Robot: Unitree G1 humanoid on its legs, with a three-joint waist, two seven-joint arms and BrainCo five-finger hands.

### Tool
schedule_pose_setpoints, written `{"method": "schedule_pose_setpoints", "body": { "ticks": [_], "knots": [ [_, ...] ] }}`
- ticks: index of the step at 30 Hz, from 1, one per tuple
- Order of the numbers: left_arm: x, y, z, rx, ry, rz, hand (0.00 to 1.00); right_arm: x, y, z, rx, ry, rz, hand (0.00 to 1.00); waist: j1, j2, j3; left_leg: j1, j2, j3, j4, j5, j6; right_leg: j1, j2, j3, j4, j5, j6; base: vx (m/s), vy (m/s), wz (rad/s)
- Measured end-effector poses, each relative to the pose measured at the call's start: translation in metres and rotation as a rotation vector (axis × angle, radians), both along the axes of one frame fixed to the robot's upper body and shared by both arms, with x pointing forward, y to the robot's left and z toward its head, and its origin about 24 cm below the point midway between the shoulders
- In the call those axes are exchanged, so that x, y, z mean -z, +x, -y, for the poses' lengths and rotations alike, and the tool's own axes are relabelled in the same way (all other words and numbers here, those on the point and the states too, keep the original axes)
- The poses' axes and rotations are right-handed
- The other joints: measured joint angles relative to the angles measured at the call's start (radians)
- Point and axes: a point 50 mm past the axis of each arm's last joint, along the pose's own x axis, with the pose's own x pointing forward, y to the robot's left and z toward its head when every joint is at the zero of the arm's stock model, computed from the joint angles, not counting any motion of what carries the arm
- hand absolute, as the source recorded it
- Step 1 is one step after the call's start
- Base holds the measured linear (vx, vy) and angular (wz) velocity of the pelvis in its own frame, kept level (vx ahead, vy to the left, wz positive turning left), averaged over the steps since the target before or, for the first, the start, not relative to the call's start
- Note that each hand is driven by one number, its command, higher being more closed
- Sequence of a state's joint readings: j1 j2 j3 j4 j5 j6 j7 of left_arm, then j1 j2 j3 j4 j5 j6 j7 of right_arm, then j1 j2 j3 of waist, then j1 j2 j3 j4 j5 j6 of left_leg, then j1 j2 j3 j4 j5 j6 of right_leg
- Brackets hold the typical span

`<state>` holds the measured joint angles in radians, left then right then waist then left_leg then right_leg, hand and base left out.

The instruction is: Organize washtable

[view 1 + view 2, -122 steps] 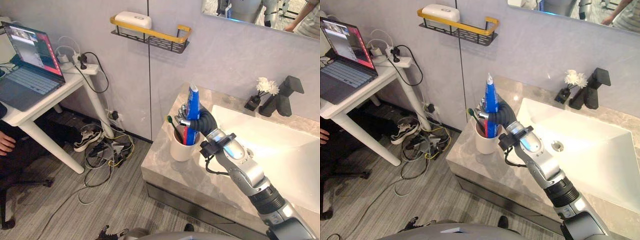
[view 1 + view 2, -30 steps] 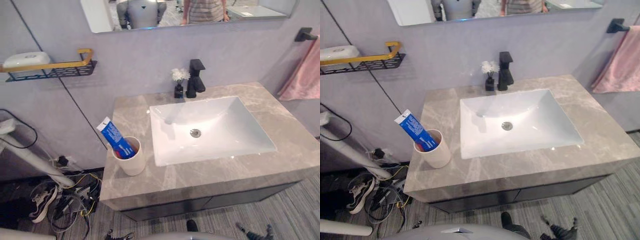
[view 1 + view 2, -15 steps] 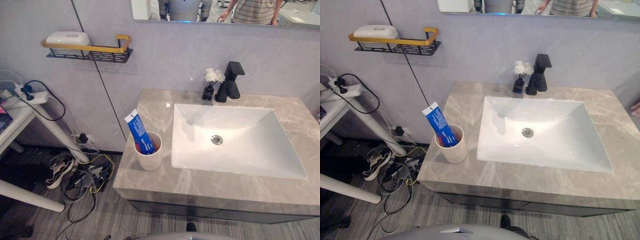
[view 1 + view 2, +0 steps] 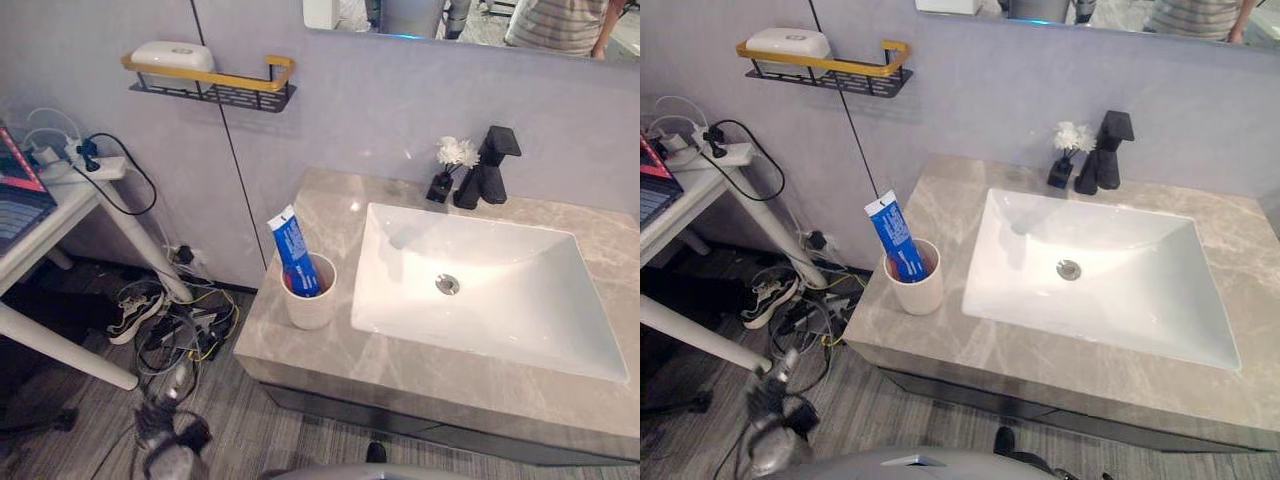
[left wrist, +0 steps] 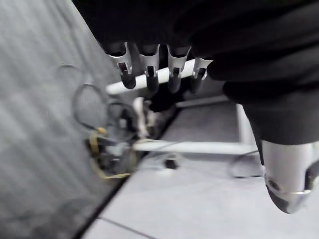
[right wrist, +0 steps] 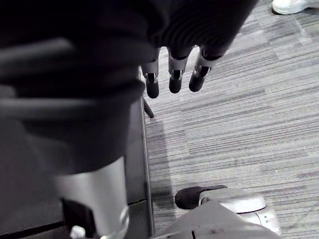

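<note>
Left eye view has the cup (image 4: 312, 300) left of centre in the frame, standing upright on the grey marble counter (image 4: 400, 372), near its left edge and just left of the white basin (image 4: 392, 262). A blue toothpaste tube (image 4: 296, 250) stands in the cup. Its long axis is steep but leans toward the upper left of the frame, with the white flat end uppermost.

Left wrist view has the left hand (image 5: 150, 73) low over the floor, its fingers straight, side by side and holding nothing, with a tangle of cords and a white table leg beyond them. A blurred grey shape at the lower left of the left eye view looks to be this hand. If so, the cup lies up and to the right of it in the frame.

Right wrist view has the right hand (image 6: 174, 75) hanging over striped grey carpet, its fingers relaxed and empty.

By my reading the left hand is the nearer one to the cup. A grasp on the tube would have to come in against that upper-left lean.
</note>
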<state>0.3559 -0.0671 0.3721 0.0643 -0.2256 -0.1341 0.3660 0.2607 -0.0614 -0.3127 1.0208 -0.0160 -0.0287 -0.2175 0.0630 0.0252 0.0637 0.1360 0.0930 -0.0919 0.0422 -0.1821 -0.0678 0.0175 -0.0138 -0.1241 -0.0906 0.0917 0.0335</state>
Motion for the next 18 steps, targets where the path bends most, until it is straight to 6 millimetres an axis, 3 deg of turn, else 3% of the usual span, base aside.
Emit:
{"method": "schedule_pose_setpoints", "body": {
  "ticks": [4,7,13,14,18],
  "knots": [
    [-0.061,0.018,-0.001,-0.009,0.129,0.294,0.0,0.0,-0.003,0.0,-0.002,-0.001,0.0,0.0,0.004,0.0,-0.02,-0.017,-0.011,-0.015,0.018,0.002,-0.002,0.001,-0.011,-0.011,0.0,-0.003,0.003,0.04,0.01,0.16],
    [-0.112,0.029,0.016,0.049,0.171,0.555,0.0,0.0,-0.004,0.0,-0.006,0.005,0.005,0.0,0.004,-0.002,-0.021,-0.025,-0.023,-0.035,0.032,0.004,0.001,0.011,-0.025,-0.028,0.0,-0.008,0.009,-0.01,0.021,0.19],
    [-0.158,0.032,0.049,0.203,0.172,0.803,0.0,0.0,-0.007,-0.001,-0.015,0.005,0.008,0.0,0.006,-0.007,-0.028,-0.044,-0.034,-0.054,0.035,0.003,0.007,0.009,-0.031,-0.043,0.0,-0.013,0.018,-0.05,0.02,0.11],
    [-0.164,0.032,0.057,0.248,0.17,0.832,1.0,0.0,-0.008,-0.002,-0.016,0.009,0.007,0.0,0.006,-0.01,-0.033,-0.052,-0.035,-0.054,0.038,0.001,0.008,0.002,-0.032,-0.044,0.0,-0.012,0.019,-0.06,0.008,0.1],
    [-0.172,0.033,0.067,0.335,0.174,0.877,1.0,0.001,-0.011,-0.003,0.0,0.031,0.007,0.0,0.002,-0.01,-0.047,-0.063,-0.033,-0.056,0.039,0.001,0.008,-0.008,-0.029,-0.042,0.0,-0.003,0.015,-0.02,-0.003,0.01]
  ]
}}
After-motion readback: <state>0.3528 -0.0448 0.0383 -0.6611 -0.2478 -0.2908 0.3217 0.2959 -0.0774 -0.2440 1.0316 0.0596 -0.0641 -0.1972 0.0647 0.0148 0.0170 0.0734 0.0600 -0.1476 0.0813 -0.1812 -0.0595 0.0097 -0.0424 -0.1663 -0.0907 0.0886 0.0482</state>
